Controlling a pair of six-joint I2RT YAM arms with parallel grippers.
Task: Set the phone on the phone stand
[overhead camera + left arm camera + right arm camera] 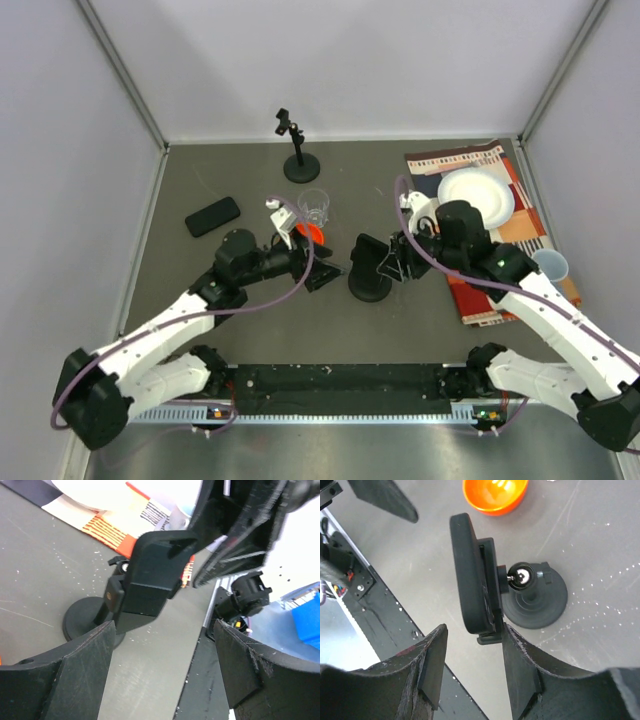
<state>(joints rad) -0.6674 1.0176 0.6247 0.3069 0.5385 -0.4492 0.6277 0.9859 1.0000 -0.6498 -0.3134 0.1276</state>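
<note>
The black phone stand (368,286) stands mid-table on a round base (536,604), with a ball joint under its cradle (489,580). No phone sits in that cradle, also visible in the left wrist view. My right gripper (472,650) is open. Its fingertips lie just below the cradle's lower edge, and the right finger (520,655) is beside the cradle's lip. In the top view the right gripper (395,262) is at the stand's right side. My left gripper (165,670) is open and empty, left of the stand (325,275).
A flat black phone-like slab (212,216) lies at the left. An orange bowl (312,232) and a clear glass (314,207) sit behind the left gripper. A small black round-based stand is at the back. A white plate (476,196) rests on a patterned cloth (500,290), beside a cup (550,265).
</note>
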